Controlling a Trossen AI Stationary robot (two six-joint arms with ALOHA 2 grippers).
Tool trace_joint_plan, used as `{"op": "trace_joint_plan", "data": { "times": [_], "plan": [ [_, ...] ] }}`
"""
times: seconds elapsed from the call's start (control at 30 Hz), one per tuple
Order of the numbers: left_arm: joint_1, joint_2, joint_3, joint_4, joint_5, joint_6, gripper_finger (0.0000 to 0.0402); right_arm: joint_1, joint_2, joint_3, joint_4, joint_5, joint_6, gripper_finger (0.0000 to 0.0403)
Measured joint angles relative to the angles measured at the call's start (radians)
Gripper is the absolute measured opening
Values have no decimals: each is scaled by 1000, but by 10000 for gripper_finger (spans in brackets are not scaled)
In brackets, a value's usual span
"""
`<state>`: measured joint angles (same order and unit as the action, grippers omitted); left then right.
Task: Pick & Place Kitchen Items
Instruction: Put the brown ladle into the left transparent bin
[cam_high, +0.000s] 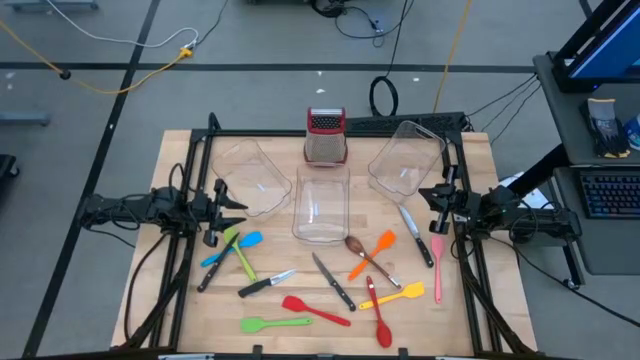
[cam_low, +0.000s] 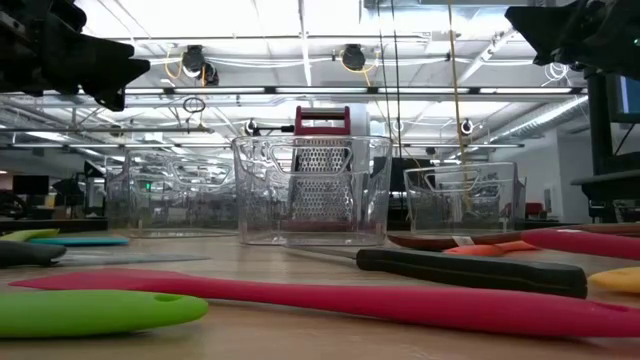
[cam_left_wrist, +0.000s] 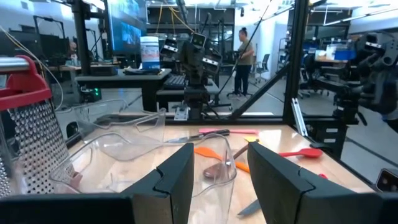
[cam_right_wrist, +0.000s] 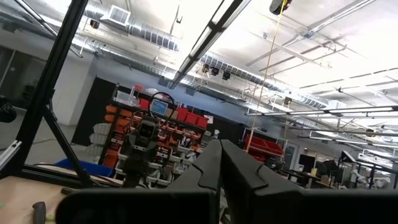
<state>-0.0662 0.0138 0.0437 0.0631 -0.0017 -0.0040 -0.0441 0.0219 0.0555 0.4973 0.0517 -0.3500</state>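
Utensils (cam_high: 330, 285) scattered between left hand (cam_high: 228, 200), right hand (cam_high: 436, 197)

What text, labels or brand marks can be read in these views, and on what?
None can be read.
White tub with a blue label on the far desk in the left wrist view: print too blurred to read.
Round sign in the room behind, right wrist view: too small to read.
Box grater, clear tubs and utensils: no visible markings.
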Motion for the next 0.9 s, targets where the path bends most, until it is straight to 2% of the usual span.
{"op": "trace_joint_plan", "data": {
  "times": [0.27, 0.4, 0.53, 0.77, 0.9],
  "plan": [
    [0, 0, 0, 2, -1, 0, 152, 0, 0, 0, 0, 0, 7, 4],
    [0, 0, 0, 2, -1, 0, 152, 0, 0, 0, 0, 0, 99, 4],
    [0, 0, 0, 1, -1, 0, 152, 0, 0, 0, 0, 0, 262, 4],
    [0, 0, 0, 0, -1, 0, 152, 0, 2, 0, -3, -3, 324, 4],
    [0, 0, 0, 0, -2, 0, 152, 0, 2, 0, -5, -4, 427, 4]
  ]
}}
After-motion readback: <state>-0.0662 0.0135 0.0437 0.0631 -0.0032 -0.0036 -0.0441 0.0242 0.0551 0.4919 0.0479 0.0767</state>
